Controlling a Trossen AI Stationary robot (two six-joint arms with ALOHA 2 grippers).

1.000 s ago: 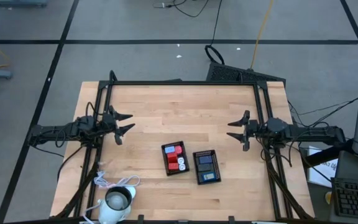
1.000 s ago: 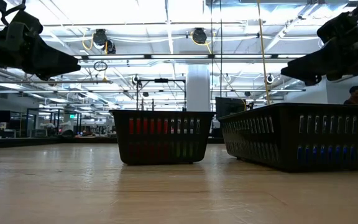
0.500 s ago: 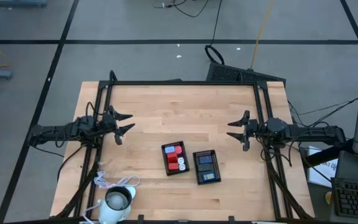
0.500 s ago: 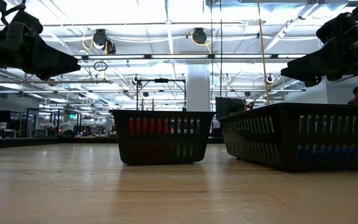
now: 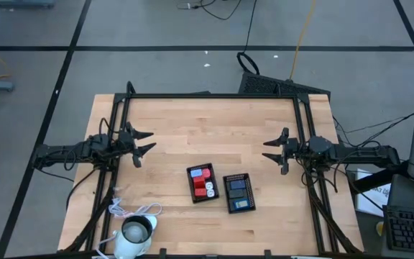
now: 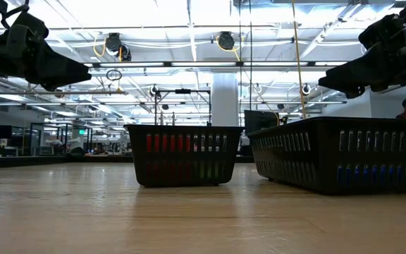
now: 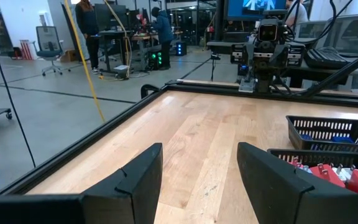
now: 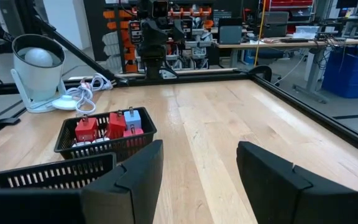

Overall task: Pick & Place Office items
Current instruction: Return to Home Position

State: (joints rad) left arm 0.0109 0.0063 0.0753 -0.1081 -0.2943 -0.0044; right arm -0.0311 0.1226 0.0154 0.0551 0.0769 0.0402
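Wooden tabletop, black rail frame.
- Black baskets: 2, side by side near tabletop middle.
- Left basket: red blocks, about 3 seen, and 1 light blue block; full count unclear.
- Right basket: dark blue blocks, count unclear.
- Left pincer: released, empty, at left edge of tabletop.
- Right pincer: released, empty, at right edge.
- Both pincers well apart from baskets.
- White cup-like thing with cord: 1, at corner on left arm's side.
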